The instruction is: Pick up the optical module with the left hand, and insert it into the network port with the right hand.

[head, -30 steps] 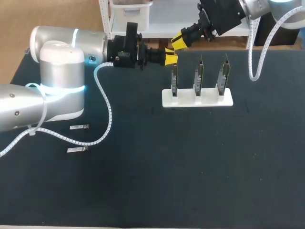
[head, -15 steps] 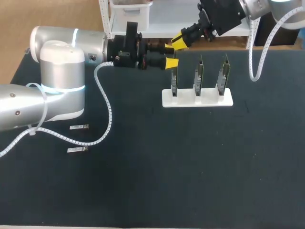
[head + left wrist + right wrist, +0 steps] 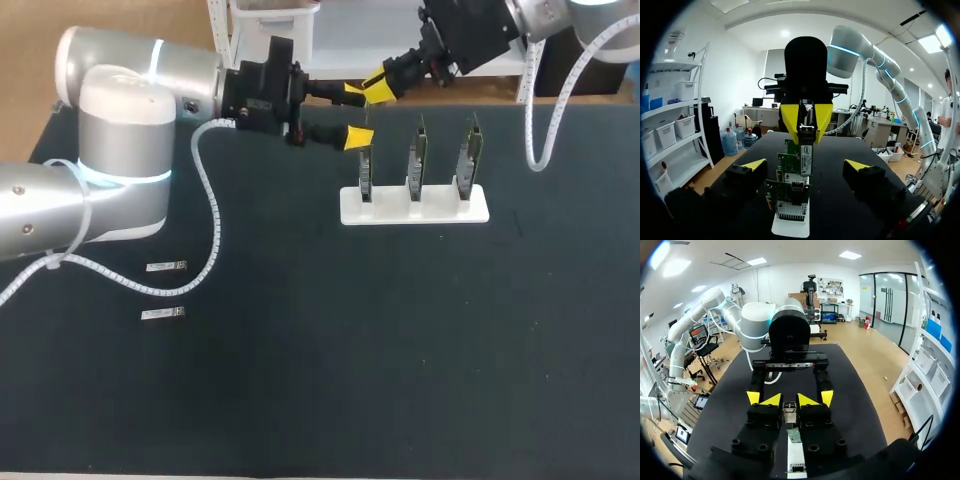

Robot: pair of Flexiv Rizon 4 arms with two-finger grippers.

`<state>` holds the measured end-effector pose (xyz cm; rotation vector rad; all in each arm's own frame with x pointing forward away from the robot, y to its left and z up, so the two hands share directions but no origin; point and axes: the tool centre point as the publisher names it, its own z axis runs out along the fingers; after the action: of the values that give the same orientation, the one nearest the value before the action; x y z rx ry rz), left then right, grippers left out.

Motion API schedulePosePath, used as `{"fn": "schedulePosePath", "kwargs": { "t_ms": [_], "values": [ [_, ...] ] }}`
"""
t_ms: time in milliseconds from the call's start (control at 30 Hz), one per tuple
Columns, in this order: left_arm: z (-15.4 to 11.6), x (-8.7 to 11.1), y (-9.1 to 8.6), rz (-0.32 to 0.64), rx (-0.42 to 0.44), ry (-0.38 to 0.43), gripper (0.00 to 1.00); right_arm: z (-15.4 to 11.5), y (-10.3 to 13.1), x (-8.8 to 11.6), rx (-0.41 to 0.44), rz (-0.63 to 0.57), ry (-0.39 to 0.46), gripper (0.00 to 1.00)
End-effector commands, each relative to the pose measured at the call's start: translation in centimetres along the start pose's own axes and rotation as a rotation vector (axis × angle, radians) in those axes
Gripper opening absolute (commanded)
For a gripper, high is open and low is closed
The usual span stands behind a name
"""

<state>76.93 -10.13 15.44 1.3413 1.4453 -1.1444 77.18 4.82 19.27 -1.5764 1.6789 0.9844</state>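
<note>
In the right wrist view the small metal optical module sits between the yellow tips of my right gripper, which is shut on it. My left gripper is open, its fingertips standing wide on either side of the right gripper without touching the module. From the left wrist, the module hangs from the right gripper ahead of my open left gripper. Both hover above the left end of the white stand, whose three upright network cards carry the ports.
Two spare modules lie on the dark table at the left, beside the left arm's white cable. The stand is below and ahead of the right gripper.
My left gripper has opened wide and let go of the module, which stays in the right gripper. The left gripper has stayed about where it was.
</note>
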Motion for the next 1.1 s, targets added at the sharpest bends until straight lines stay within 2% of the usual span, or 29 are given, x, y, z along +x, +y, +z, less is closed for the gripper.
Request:
{"fn": "schedulePosePath", "kwargs": {
  "t_ms": [33, 367, 667, 1100],
  "values": [
    [-0.3, -0.4, -0.6, -0.008, -0.015, 0.028, 1.0, -0.1, 0.4, 0.0, 0.009, -0.001, -0.002, 0.0],
    [-0.7, -0.4, -0.8, 0.038, -0.053, 0.162, 1.0, 0.1, 0.8, 0.0, 0.005, -0.001, -0.005, 0.0],
    [-1.5, 1.0, -0.7, 0.057, -0.051, 0.268, 1.0, -0.1, 0.9, 0.1, 0.01, -0.002, -0.001, 0.0],
    [-1.4, 2.4, -0.1, 0.028, -0.029, 0.32, 1.0, 0.0, 1.1, 0.2, 0.011, -0.002, 0.008, 0.0]
  ]
}}
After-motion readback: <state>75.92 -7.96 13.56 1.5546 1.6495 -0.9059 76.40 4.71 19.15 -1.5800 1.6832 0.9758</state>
